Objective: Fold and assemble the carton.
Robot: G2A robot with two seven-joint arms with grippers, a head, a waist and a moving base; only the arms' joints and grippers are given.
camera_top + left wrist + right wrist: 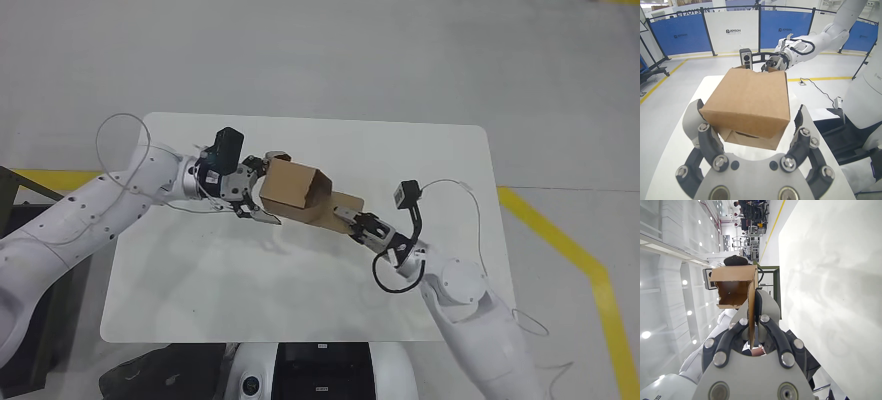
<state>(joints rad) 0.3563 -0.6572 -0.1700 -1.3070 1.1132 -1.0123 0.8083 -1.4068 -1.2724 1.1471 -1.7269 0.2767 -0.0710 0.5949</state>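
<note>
The brown carton [293, 190] is held over the white counter [300, 300], turned on its side between the two arms. The left tool [750, 108] is spread wide open around the end of the carton away from the opening. One of its fingers [699, 108] is touching a corner, and the other is kept just beside the box. The right tool [752, 303] is squeezed shut on a thin flap [751, 330] at the open end, where the bare brown inside can be seen.
</note>
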